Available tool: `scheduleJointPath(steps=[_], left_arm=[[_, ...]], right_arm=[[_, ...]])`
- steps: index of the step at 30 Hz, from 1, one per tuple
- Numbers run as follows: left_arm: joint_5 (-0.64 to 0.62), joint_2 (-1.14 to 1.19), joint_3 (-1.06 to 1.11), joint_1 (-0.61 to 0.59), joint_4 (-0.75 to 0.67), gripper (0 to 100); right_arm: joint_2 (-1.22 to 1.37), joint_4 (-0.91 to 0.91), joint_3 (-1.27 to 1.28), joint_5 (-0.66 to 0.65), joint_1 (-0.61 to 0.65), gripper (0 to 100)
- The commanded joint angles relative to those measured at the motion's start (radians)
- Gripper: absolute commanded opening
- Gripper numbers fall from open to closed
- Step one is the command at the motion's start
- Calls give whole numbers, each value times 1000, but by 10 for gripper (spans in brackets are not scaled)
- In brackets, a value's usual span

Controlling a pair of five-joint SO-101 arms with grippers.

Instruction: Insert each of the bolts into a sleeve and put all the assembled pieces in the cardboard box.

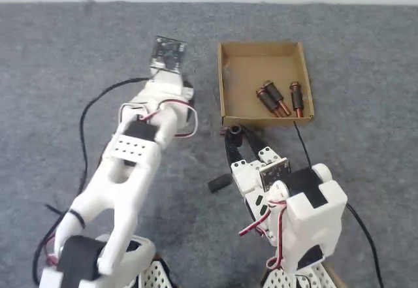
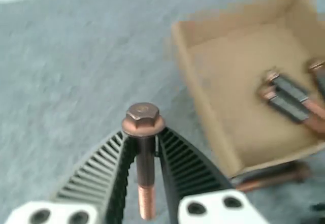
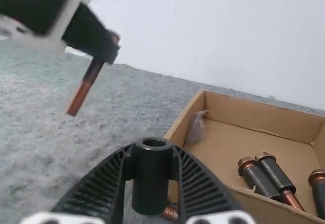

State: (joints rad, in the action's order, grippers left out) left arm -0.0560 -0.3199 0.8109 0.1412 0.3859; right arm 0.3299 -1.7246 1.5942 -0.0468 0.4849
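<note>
My left gripper (image 2: 143, 137) is shut on a copper bolt (image 2: 144, 158), head up between the fingertips, over the grey carpet left of the cardboard box (image 2: 213, 107). My right gripper (image 3: 152, 158) is shut on a black sleeve (image 3: 151, 181) that stands upright with its bore facing up, near the box's front left corner (image 1: 225, 121). In the right wrist view the held bolt (image 3: 84, 89) hangs tilted, higher and off to one side of the sleeve. Three assembled pieces (image 1: 277, 98) lie in the box. A loose bolt (image 2: 269, 179) lies on the carpet by the box's front wall.
Grey carpet (image 1: 78, 59) covers the table, with open room left of and behind the box. A dark cylindrical piece (image 1: 219, 183) shows beside the right arm (image 1: 294, 209); I cannot tell whether it is a sleeve. The left arm (image 1: 130, 164) stretches toward the box's left side.
</note>
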Motion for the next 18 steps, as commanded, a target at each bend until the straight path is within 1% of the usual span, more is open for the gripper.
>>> scheduleJointPath(steps=[1,6,12,14,16,18], left_arm=[[-11,-98,-33,75,-80,12],[-12,-180,-30,170,-83,12],[-14,-293,62,278,-87,12],[-58,-336,87,307,-87,12],[-147,-376,105,327,-89,12],[-204,-416,128,325,-135,12]], right_arm=[[-1,-18,-32,3,16,6],[1,-18,-34,3,22,6],[1,-18,-34,3,22,6],[1,-18,-34,3,22,6],[1,-18,-34,3,21,6],[1,-18,-34,3,18,6]])
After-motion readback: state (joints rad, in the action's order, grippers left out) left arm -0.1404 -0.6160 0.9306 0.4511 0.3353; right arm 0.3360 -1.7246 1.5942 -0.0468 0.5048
